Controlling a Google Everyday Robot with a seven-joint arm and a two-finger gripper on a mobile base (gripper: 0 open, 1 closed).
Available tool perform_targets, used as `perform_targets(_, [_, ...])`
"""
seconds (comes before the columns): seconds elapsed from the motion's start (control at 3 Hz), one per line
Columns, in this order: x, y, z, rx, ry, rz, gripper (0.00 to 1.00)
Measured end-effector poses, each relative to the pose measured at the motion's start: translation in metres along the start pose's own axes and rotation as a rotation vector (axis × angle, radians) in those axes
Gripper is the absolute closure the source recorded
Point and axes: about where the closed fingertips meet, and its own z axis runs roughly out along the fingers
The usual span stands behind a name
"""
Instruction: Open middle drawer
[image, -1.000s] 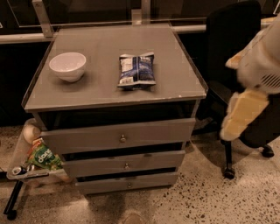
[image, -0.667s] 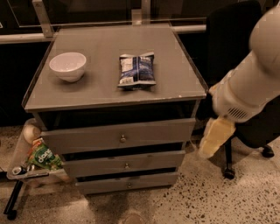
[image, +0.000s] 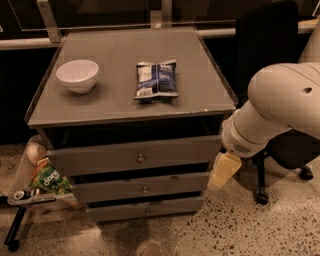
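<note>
The middle drawer (image: 142, 189) is the mid-sized grey front of the grey cabinet, with a small round metal knob (image: 144, 190) at its centre. It sits between the taller top front (image: 137, 157) and the narrow bottom front (image: 146, 210). All three fronts stand roughly flush. My gripper (image: 222, 171), cream-coloured at the end of the white arm (image: 280, 107), hangs beside the cabinet's right front corner, level with the top and middle drawers. It is to the right of the middle knob and does not touch it.
A white bowl (image: 77, 75) and a blue snack bag (image: 156, 80) lie on the cabinet top (image: 115, 107). A black office chair (image: 272, 55) stands behind the arm at right. A rack with a green packet (image: 49, 181) leans at the cabinet's lower left.
The arm has swung in from the far right and lowered. The gripper has moved left and down, close to the cabinet's right front corner. The drawers have not moved.
</note>
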Motion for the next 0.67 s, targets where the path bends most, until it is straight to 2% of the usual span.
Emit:
perform_targets(0.33, [-0.002,0.023,0.040,-0.063,-0.036,-0.015,0.00])
perform_targets(0.67, [-0.006,0.049,0.109,-0.127,-0.071,-0.008,0.00])
